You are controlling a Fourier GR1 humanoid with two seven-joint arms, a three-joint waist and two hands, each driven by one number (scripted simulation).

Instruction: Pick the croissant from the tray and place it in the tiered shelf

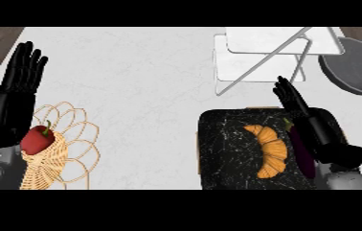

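No brand, label or writing can be read on anything here. At the far left, the left hand [20,88] rests open near the edge, fingers straight and pointing up, holding nothing. Just below it stands a woven wire basket [67,153] on the pale counter [134,91], with a red bell pepper [37,139] sitting at its left side.

Further right, a black marbled tray [222,151] lies near the lower edge. The croissant [268,151] lies on it, near the tray's middle, its length running top to bottom. A dark purple eggplant [304,153] lies just beside the croissant on its right.

The right hand [311,122] hangs above the tray's right part, over the eggplant, its fingers [288,93] straight and open, pointing up and to the left past the tray's top edge. They grip nothing; the croissant lies just to the left of the hand, apart from it.

Beyond the tray, at the upper right, stands the white tiered shelf [262,52] with a grey slanted frame. A dark round plate [346,69] lies at the right edge.
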